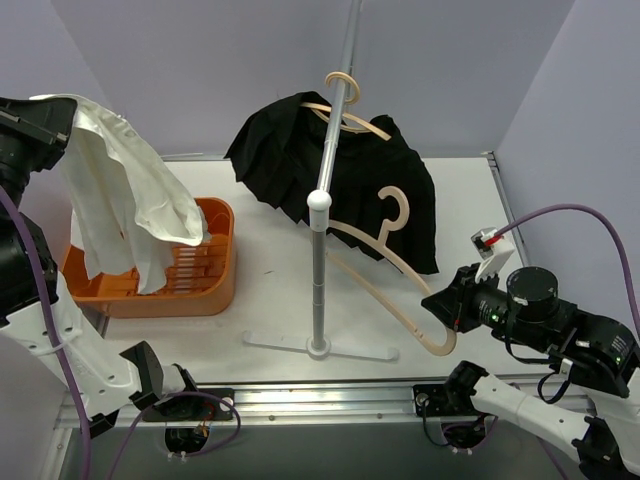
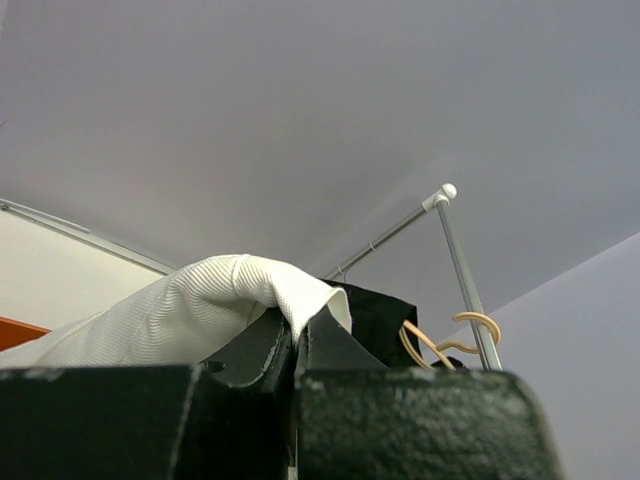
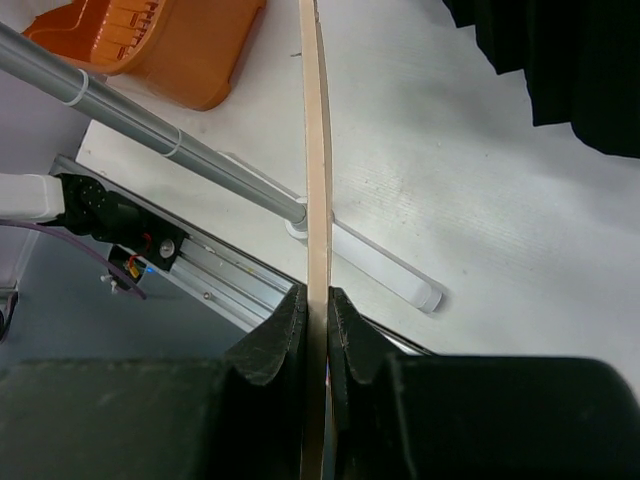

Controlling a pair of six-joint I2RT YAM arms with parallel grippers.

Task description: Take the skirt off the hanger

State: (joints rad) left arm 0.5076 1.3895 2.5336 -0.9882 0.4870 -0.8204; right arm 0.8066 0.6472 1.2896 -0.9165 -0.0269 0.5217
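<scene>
A white ribbed skirt [image 1: 130,200] hangs from my left gripper [image 2: 298,335], which is shut on its top edge [image 2: 200,305], high at the far left above an orange basket [image 1: 216,285]. In the top view the fingertips show beside the cloth. My right gripper [image 1: 443,300] is shut on the end of a bare wooden hanger [image 1: 390,265], held off the rail at the right of the rack pole. The hanger bar [image 3: 317,150] runs in a gentle curve between the shut jaws in the right wrist view.
A black garment [image 1: 380,180] hangs on a second wooden hanger [image 1: 345,115] on the rail. The rack's grey pole [image 1: 318,270] and white base [image 1: 350,350] stand mid-table. The pole also shows in the right wrist view [image 3: 150,130].
</scene>
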